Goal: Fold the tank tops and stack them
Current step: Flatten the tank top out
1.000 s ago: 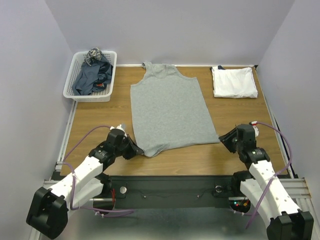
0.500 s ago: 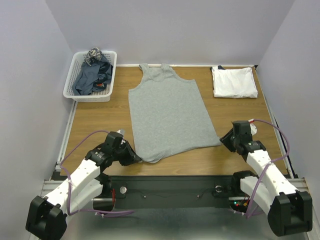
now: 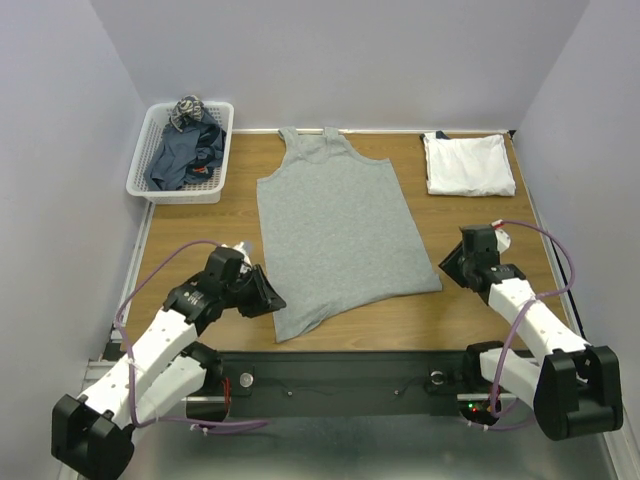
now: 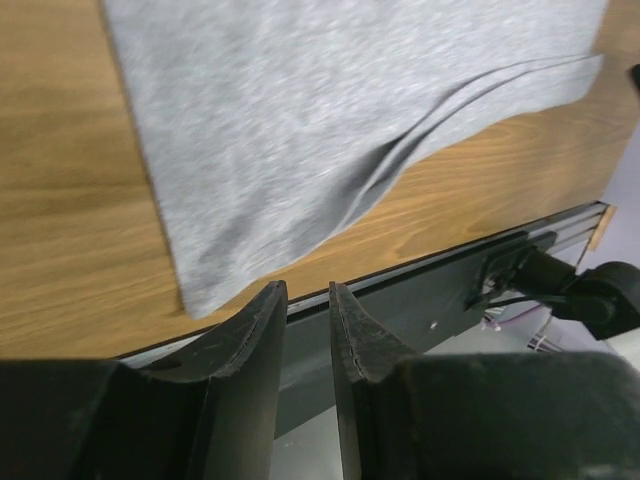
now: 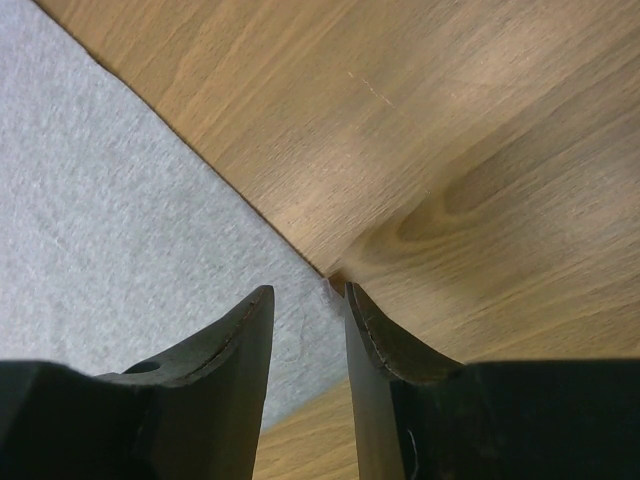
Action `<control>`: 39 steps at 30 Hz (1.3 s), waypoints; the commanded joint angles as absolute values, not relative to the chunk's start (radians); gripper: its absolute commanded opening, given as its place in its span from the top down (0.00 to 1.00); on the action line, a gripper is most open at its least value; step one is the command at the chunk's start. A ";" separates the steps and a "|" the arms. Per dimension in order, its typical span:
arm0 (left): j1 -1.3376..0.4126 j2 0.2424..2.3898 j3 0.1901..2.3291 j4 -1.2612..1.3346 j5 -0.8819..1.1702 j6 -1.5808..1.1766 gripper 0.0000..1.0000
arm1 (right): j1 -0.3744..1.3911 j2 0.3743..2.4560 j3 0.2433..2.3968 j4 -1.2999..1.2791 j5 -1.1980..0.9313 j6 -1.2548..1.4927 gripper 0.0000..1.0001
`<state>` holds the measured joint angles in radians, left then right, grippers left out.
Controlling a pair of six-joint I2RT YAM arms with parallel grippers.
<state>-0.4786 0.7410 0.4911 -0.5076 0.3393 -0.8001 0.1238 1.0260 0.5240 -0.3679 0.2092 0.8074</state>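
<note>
The top external camera sits high behind the arm bases, looking down and forward, far enough back to take in the whole table [image 3: 190, 240] up to the rear wall. Each wrist camera rides just behind its own fingers. The one on the left gripper [image 4: 306, 292] looks down over the near hem of the grey tank top [image 4: 300, 130] and the table's front edge, while the one on the right gripper [image 5: 300, 292] hangs much closer, over the hem's other corner. All three views share that top.
</note>
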 commanded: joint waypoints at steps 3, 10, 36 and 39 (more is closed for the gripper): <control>-0.483 0.921 0.618 -0.249 0.327 -0.781 0.65 | 0.117 1.026 0.496 -0.288 0.229 0.792 0.60; -0.489 1.311 0.779 0.156 0.337 -0.828 0.66 | 0.115 1.064 0.466 -0.245 0.201 0.795 0.60; -0.466 1.977 1.192 0.318 0.328 -0.876 0.71 | 0.115 0.905 0.413 -0.362 0.015 0.776 0.98; -0.448 1.996 1.209 0.327 0.333 -0.891 0.71 | 0.115 0.859 0.431 -0.412 0.005 0.781 1.00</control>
